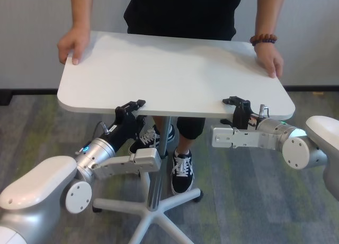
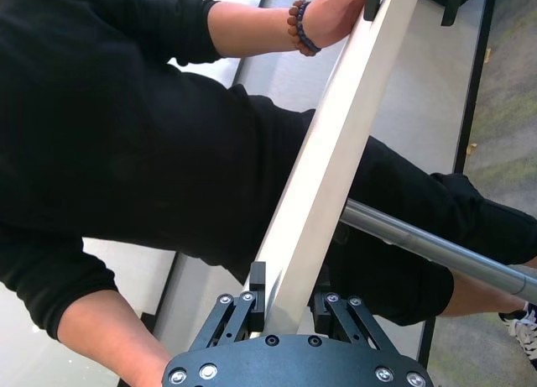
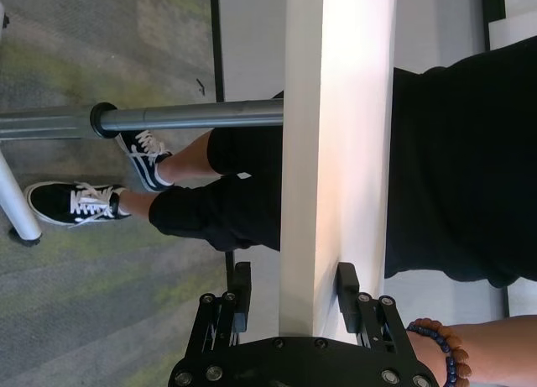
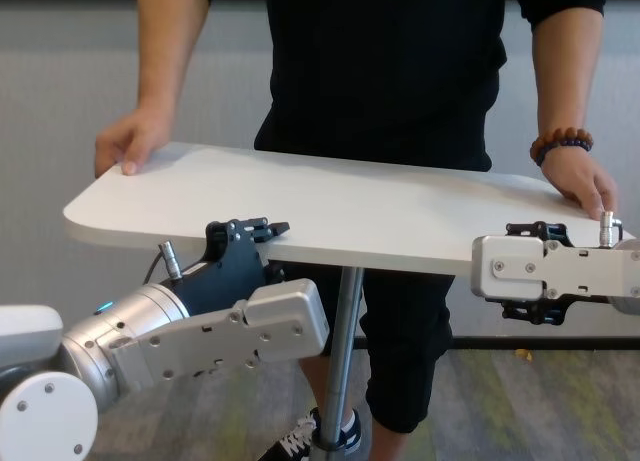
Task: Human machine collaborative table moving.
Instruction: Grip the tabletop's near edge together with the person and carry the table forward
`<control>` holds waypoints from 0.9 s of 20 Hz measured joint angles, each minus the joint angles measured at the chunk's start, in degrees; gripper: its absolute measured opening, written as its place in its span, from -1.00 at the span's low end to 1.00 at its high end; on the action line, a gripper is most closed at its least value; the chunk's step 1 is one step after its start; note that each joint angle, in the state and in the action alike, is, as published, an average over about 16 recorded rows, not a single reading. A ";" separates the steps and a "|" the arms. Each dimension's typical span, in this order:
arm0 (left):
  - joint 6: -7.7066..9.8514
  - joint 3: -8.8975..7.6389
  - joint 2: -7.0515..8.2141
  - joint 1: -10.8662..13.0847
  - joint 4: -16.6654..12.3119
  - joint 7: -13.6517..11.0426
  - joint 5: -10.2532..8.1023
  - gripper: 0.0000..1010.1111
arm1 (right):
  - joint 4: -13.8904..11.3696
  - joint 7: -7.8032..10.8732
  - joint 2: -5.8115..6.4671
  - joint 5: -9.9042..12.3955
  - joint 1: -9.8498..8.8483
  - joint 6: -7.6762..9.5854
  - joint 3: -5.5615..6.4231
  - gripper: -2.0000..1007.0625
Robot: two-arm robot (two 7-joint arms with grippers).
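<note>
You had left tool point(image 1: 131, 107) pinched tight on table's point(image 1: 175, 74) near edge and right tool loosely around it; human point(image 1: 185, 11) held far corners to share carrying.

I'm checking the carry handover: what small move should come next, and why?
Probably a slight joint lift. Left hand is shut on the table's near edge, right hand is around it but still partly open, and the person grips the far corners.
</note>
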 joint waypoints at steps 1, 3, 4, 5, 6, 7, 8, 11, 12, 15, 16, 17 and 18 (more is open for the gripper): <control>0.08 -0.03 -0.07 -0.12 0.25 -0.34 -0.20 -0.37 | -0.20 0.10 0.07 -0.13 -0.06 0.35 -0.04 0.20; 0.52 -0.02 -0.19 -0.42 0.79 -1.15 -0.55 -0.38 | -0.45 0.25 0.16 -0.33 -0.16 0.84 -0.08 0.20; 0.86 0.04 -0.24 -0.58 1.05 -1.60 -0.68 -0.38 | -0.48 0.30 0.19 -0.37 -0.20 0.93 -0.08 0.20; 1.28 0.13 -0.28 -0.73 1.30 -2.06 -0.77 -0.38 | -0.49 0.35 0.21 -0.40 -0.24 0.99 -0.07 0.20; 1.77 0.26 -0.30 -0.89 1.53 -2.52 -0.83 -0.38 | -0.44 0.39 0.21 -0.41 -0.25 0.95 -0.06 0.20; 2.31 0.42 -0.33 -1.05 1.77 -2.97 -0.84 -0.38 | -0.38 0.43 0.22 -0.41 -0.26 0.89 -0.05 0.20; 2.85 0.60 -0.35 -1.22 2.03 -3.43 -0.85 -0.38 | -0.32 0.47 0.22 -0.40 -0.26 0.83 -0.03 0.20; 4.47 1.21 -0.46 -1.80 2.96 -4.83 -0.87 -0.38 | -0.14 0.58 0.21 -0.39 -0.27 0.64 0.00 0.20; 4.98 1.44 -0.53 -2.04 3.40 -5.29 -0.87 -0.38 | -0.08 0.62 0.21 -0.38 -0.27 0.58 0.01 0.20; 6.41 2.26 -0.81 -2.86 4.95 -6.38 -0.66 -0.38 | 0.06 0.71 0.19 -0.35 -0.27 0.40 0.03 0.19; 6.84 2.57 -0.90 -3.12 5.47 -6.58 -0.50 -0.38 | 0.10 0.72 0.18 -0.34 -0.27 0.35 0.04 0.19; 7.16 2.89 -0.99 -3.35 5.96 -6.68 -0.33 -0.38 | 0.13 0.73 0.17 -0.32 -0.26 0.31 0.05 0.19; 7.43 3.21 -1.09 -3.57 6.44 -6.72 -0.16 -0.38 | 0.15 0.73 0.17 -0.31 -0.25 0.26 0.05 0.19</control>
